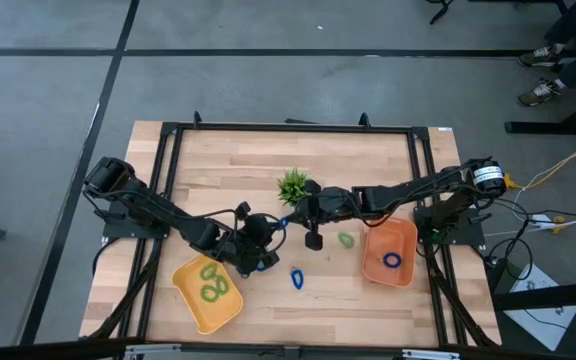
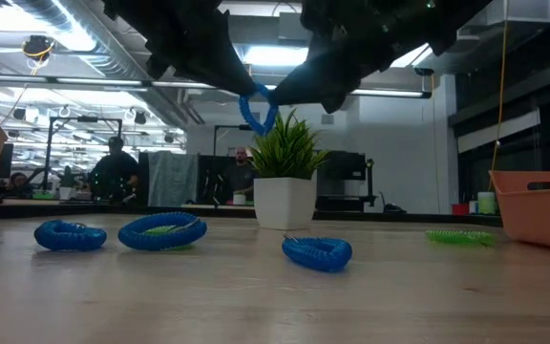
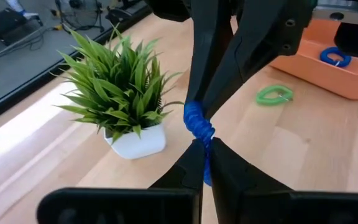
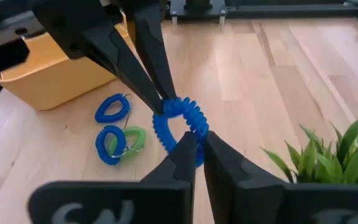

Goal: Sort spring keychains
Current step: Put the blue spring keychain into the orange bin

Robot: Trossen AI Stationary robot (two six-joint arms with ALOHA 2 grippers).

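A blue spring keychain [image 2: 256, 110] is held in the air between both grippers, in front of the potted plant [image 2: 287, 182]. My left gripper [image 3: 202, 144] is shut on it from the table's left. My right gripper [image 4: 197, 138] is shut on the same ring [image 4: 180, 121] from the right. More lie flat on the table: two blue rings [image 4: 112, 107], one of them over a green one [image 4: 118, 143], another blue [image 1: 296, 278], and a green one [image 1: 346, 239]. My left gripper pinches the blue keychain's coil [image 3: 199, 127] between its two fingers, coming slanted downward from the table's left. The ring is lifted clear of the table. My right gripper pinches the opposite side of the same ring [image 4: 194, 134] between its two fingers, coming from the table's right. The loop stands upright between the two sets of fingers [image 4: 157, 87].
A yellow tray [image 1: 193, 305] at the near left holds green keychains. An orange tray [image 1: 376, 265] at the near right holds a blue one [image 1: 393, 260]. The spiky plant [image 1: 292, 185] stands just beyond the grippers. People sit in the room behind.
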